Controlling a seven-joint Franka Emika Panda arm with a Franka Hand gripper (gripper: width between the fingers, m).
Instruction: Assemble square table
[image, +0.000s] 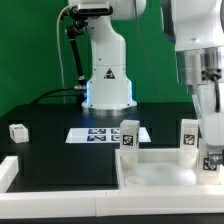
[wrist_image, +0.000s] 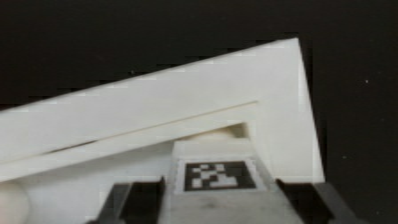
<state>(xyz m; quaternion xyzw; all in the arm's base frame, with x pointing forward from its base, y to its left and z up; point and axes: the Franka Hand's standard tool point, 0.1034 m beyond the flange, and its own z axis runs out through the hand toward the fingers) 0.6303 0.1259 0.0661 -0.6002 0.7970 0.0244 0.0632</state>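
Pinching a tagged leg (wrist_image: 221, 176) between its fingers, the hand (image: 211, 160) hangs over a corner of the square tabletop (image: 165, 168) at the exterior view's right. Two more legs (image: 129, 135) already stand upright at the slab's corners, apparently fitted. One loose leg (image: 17, 131) lies well apart on the black bench (image: 50, 140), left of the marker board (image: 103, 134). By my judgement, roughly half is done; this leg and the loose one remain.

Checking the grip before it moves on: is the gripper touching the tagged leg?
Yes. The wrist view shows the leg between the fingers, closed on it.
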